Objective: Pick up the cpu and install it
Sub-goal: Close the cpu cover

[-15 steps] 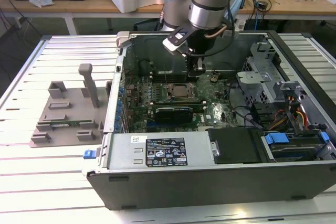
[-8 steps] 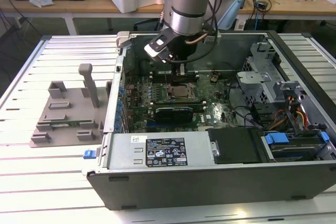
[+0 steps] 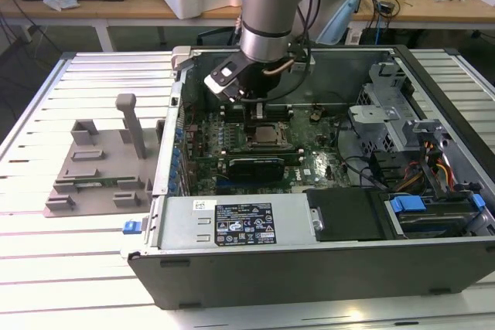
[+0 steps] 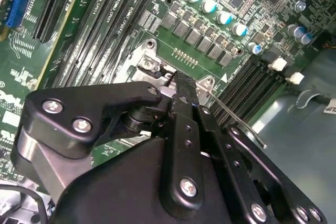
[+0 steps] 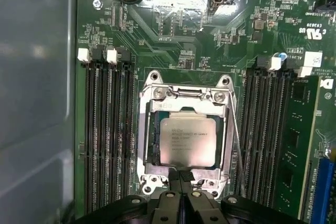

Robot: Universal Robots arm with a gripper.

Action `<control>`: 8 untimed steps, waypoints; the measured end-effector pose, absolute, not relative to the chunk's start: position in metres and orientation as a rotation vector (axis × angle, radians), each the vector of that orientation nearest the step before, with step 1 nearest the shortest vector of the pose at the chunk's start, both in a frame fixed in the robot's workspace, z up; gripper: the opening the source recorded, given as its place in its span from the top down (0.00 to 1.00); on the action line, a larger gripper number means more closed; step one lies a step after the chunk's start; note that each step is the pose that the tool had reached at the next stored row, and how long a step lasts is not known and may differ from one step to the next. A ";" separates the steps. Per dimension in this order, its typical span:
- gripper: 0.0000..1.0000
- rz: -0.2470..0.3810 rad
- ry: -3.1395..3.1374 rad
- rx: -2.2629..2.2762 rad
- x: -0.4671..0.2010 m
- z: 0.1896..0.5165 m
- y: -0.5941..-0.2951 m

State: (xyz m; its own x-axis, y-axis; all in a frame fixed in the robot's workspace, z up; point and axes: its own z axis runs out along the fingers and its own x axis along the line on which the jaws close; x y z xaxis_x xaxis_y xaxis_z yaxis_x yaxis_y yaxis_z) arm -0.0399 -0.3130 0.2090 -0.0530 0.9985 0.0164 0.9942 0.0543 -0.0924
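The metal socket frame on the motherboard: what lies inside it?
The cpu lies inside the socket frame, silvery top up. Whatever is beneath the cpu is covered by it. The shut gripper hides part of the frame's edge.

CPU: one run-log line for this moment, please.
cpu: lying in socket | gripper: shut, holding nothing, tips at socket edge beside cpu | contact: cannot tell

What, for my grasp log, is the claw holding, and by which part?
Nothing: the claw is shut and empty; the cpu lies in its socket.
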 end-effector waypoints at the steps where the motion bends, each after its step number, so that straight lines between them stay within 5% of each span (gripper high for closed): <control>1: 0.89 0.086 -2.225 -2.108 -0.040 0.208 -0.313; 8: 0.89 0.079 -2.226 -2.101 -0.036 0.206 -0.313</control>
State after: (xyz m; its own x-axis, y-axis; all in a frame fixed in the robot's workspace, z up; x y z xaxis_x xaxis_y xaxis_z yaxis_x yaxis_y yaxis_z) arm -0.0359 -0.3130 0.2055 -0.0563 0.9982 0.0227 0.9941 0.0581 -0.0920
